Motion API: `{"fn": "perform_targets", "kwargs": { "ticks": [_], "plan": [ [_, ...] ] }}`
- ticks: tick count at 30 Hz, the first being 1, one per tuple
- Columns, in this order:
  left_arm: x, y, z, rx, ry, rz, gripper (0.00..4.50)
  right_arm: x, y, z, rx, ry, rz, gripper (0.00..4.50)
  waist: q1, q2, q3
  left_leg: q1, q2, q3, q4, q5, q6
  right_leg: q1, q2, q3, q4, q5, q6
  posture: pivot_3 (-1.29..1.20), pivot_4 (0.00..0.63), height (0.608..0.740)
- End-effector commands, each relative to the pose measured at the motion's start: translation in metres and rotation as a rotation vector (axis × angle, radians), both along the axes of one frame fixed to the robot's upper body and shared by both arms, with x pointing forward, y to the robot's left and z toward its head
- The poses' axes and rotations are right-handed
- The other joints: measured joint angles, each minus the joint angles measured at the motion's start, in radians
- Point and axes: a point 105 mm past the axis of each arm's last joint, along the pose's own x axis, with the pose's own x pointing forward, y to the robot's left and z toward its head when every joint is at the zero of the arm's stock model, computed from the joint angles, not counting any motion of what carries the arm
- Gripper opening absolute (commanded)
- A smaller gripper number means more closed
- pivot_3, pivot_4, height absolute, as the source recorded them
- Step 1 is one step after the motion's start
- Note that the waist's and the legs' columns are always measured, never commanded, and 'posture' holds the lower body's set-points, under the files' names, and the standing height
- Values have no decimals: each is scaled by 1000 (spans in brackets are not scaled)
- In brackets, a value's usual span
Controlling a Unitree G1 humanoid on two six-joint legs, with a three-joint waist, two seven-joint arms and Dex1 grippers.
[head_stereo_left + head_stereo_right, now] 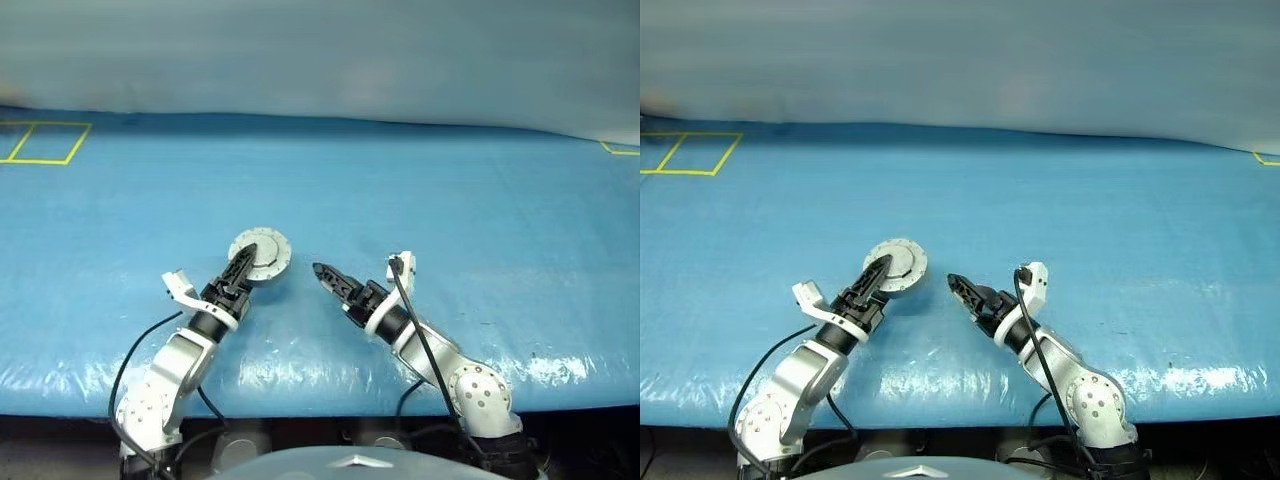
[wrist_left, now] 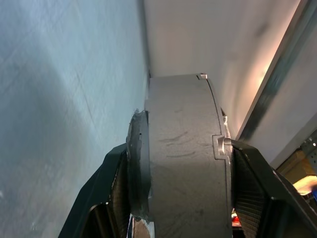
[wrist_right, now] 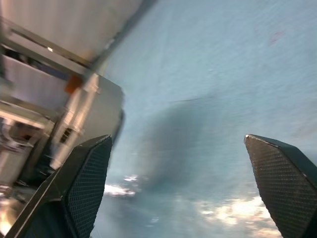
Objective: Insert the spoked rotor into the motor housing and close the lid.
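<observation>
**Clerk:** Two grippers logged over the blue sheet. Left gripper: its fingers are clamped on the round silver-grey assembly, lid face up, motor housing gripped across its grey side wall.

**Checker:** Position of the item?

**Clerk:** Near the table's middle, at about ten o'clock from the right gripper, close beside it but apart.

**Checker:** Right gripper's state?

**Clerk:** Fingers spread wide, nothing between them but blue sheet. It points toward ten o'clock, at the assembly.

**Checker:** Spoked rotor?

**Clerk:** Cannot tell; the closed case hides its inside.
</observation>
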Motion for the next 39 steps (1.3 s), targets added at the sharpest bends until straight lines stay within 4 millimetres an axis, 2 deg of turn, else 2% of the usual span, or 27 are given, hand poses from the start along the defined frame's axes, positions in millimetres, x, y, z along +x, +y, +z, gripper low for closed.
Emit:
{"fn": "perform_targets", "kwargs": {
  "ticks": [1,8,11,15,18,22,23,24,28,31,35,39],
  "plan": [
    [24,14,14,55,-49,50,2427,-2,-4,5,-154,-163,7,4500,1,0,0,0,0,0,0,0,0,0,0,0,0,0,0,0,150,740],
    [88,44,18,182,-26,161,2427,-9,-10,-13,-481,-371,21,4500,3,-2,1,0,-1,1,0,0,0,1,1,1,-1,2,3,0,150,740],
    [109,47,23,194,-29,176,2427,-10,-9,-16,-528,-424,9,4500,3,-4,2,0,-1,1,0,0,0,1,1,2,-2,4,5,0,150,740],
    [138,63,25,240,14,306,2427,-11,-8,-19,-532,-428,3,4500,4,-8,4,-1,-2,1,1,0,0,1,0,1,-2,5,8,0,150,740],
    [151,70,20,273,60,360,2427,-11,-10,-25,-526,-374,1,4500,1,-10,5,0,-1,0,0,0,0,1,1,1,-2,7,10,0,150,740],
    [155,72,11,294,106,354,2427,-14,-7,-27,-507,-353,27,4500,1,-10,5,-1,-2,1,0,0,1,1,0,1,-2,7,9,0,150,740],
    [155,72,8,300,116,347,2427,-14,-7,-27,-505,-355,32,4500,0,-10,5,0,-2,0,0,0,1,1,0,1,-2,7,9,0,150,740],
    [152,72,5,297,122,336,3154,-15,-7,-27,-506,-355,32,4500,-2,-10,5,0,-1,1,0,0,1,1,0,1,-2,7,9,0,150,740],
    [133,73,-9,305,167,299,4465,-17,-7,-27,-510,-348,26,4500,-6,-9,5,2,-1,1,0,0,0,3,0,2,-1,7,9,0,150,740],
    [101,74,-24,294,230,283,4493,-19,-7,-29,-503,-336,31,4500,-12,-7,3,5,0,3,0,0,1,5,-1,4,0,9,7,0,150,740],
    [44,70,-42,336,297,247,4493,-22,-5,-33,-497,-317,71,4500,-12,-4,-3,9,1,3,0,-1,2,6,-2,7,0,10,5,0,150,740],
    [-7,67,-50,497,309,176,4493,-21,-5,-36,-479,-292,90,4500,-12,0,-6,16,1,8,0,-1,2,13,-2,8,-1,4,4,0,150,740]
  ]
}}
